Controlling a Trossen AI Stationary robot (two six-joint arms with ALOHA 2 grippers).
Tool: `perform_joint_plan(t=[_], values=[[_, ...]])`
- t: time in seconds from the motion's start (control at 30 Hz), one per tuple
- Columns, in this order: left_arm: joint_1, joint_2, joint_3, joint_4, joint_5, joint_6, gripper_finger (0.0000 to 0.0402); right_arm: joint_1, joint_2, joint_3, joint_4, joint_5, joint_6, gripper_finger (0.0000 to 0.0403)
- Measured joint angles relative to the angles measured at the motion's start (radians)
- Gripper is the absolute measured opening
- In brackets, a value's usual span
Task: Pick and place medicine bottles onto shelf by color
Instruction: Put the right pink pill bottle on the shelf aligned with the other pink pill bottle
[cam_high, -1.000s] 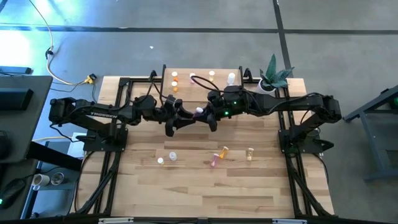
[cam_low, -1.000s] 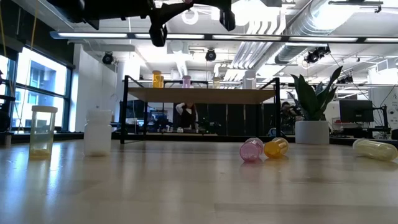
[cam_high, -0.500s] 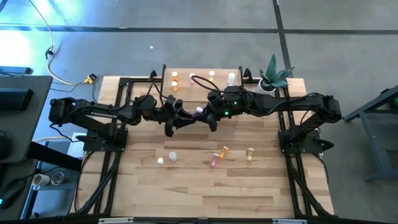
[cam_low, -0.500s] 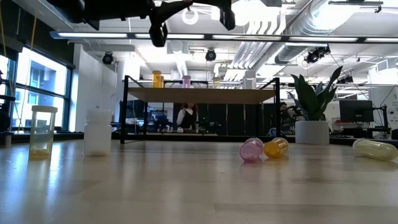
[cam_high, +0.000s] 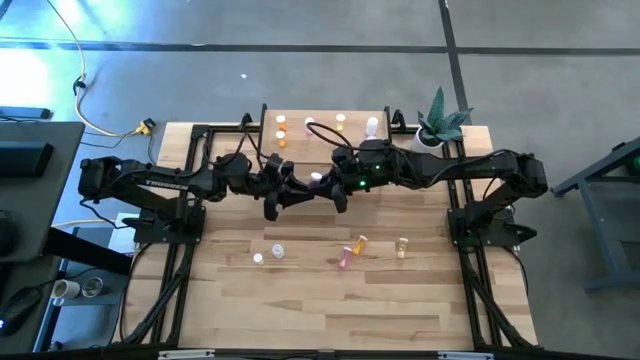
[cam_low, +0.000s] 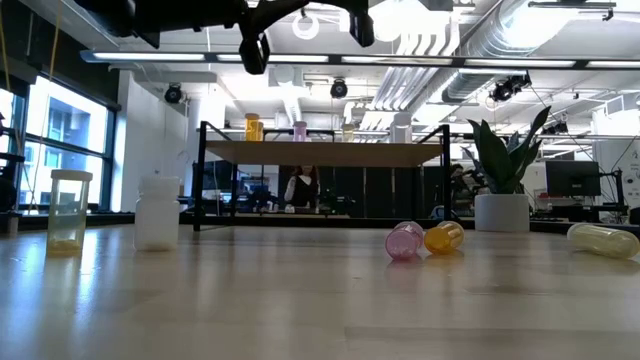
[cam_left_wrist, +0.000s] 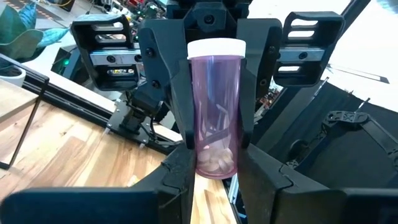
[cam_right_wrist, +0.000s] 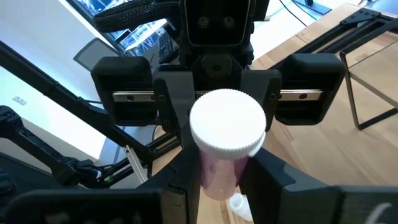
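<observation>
grippers meet above mid-table: your left gripper and right gripper both pinch the same pink bottle, held aloft between them, its white cap toward the right gripper, just short of the shelf.

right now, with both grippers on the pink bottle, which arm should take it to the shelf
Probably the left. Both the right gripper and the left gripper clamp the pink bottle, but the left has only just closed on it, as in a handover from the right.
</observation>
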Motion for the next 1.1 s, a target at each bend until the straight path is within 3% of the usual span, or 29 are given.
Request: perform_joint_plan(t=[0.37, 0.77, 1.1], values=[[0.0, 0.0, 0.0, 0.0, -0.004, 0.003, 0.0085, 0.0, 0.001, 0.0, -0.003, 0.0, -0.006, 0.0088], [0.001, 0.001, 0.001, 0.005, -0.017, 0.03, 0.0084, -0.008, -0.002, 0.001, -0.007, 0.001, -0.006, 0.0185], [0.019, 0.001, 0.002, 0.043, -0.031, 0.074, 0.0083, -0.026, -0.013, 0.001, -0.018, 0.003, -0.017, 0.0192]])
